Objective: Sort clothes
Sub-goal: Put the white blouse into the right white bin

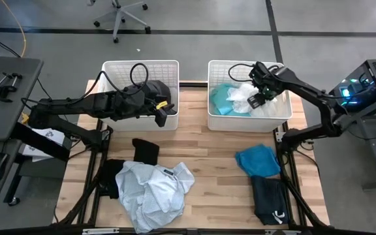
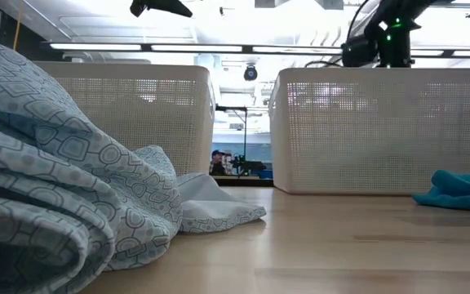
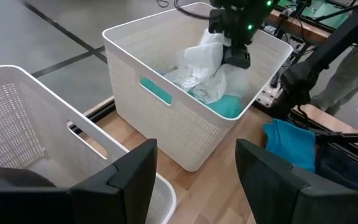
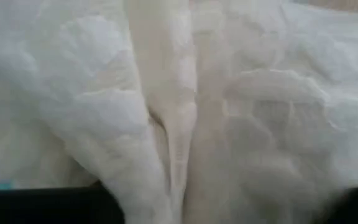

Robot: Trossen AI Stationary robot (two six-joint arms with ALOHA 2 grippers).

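My left gripper (image 1: 162, 112) is open and empty above the near right corner of the left white basket (image 1: 109, 68), which holds a black garment (image 1: 145, 91). My right gripper (image 1: 258, 99) is open, low over a white garment (image 1: 243, 94) in the right basket (image 1: 214, 121), beside a teal garment (image 1: 222, 98). On the table lie a pale blue patterned garment (image 1: 152, 189), a black one (image 1: 144, 150), a bright blue one (image 1: 258, 160) and a charcoal one (image 1: 269, 199). My right gripper comes at the white garment from above. Bunched white cloth (image 4: 179, 124) fills the space between its spread fingers (image 4: 42, 211). A peak of the cloth (image 3: 207, 56) rises up to the gripper. Whether the fingers touch it I cannot tell.
The two baskets stand side by side at the table's far edge with a gap between them. Another dark garment (image 1: 109, 177) lies partly under the pale blue one. Bare wood (image 1: 214, 170) shows in the middle of the table. A desk (image 1: 5, 78) stands to the left.
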